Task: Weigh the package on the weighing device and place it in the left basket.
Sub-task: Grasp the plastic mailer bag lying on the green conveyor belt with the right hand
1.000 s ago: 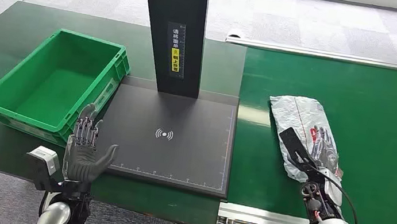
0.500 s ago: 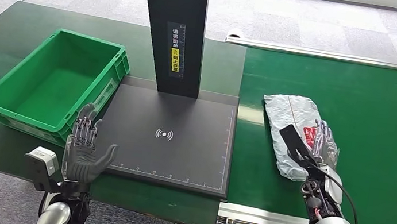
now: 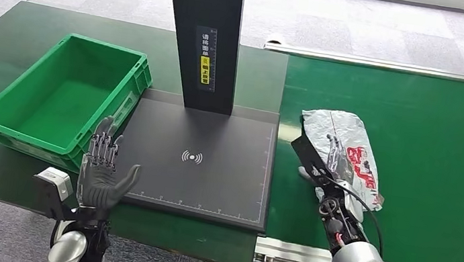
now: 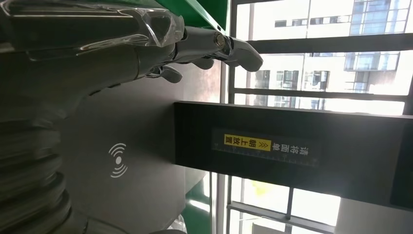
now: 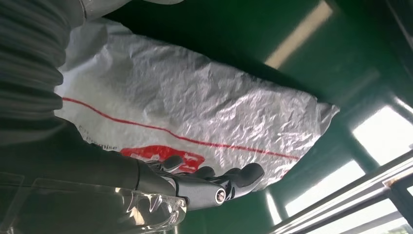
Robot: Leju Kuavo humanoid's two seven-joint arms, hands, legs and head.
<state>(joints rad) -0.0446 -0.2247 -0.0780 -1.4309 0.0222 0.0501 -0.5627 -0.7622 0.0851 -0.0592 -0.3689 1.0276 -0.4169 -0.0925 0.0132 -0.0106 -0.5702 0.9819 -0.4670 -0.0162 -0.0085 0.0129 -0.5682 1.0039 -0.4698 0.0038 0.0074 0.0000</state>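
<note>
One package (image 3: 343,154) right of the scale (image 3: 198,160), on belt | right hand (image 3: 320,161) open over it | left hand (image 3: 101,169) released, fingers spread | risk: slick crumpled wrap may slip mid-transfer, landing off-scale.

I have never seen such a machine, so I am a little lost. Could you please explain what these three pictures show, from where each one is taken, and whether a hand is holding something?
It is a humanoid robot with two arms. The head view looks down from its body. A green basket stands left of the black weighing device. The left hand is open and holds nothing. The right hand is open over the silver package on the green belt. The other two pictures come from cameras at the wrists and are turned: one shows the left hand's fingers above the device, the other the package by the right hand.
</note>
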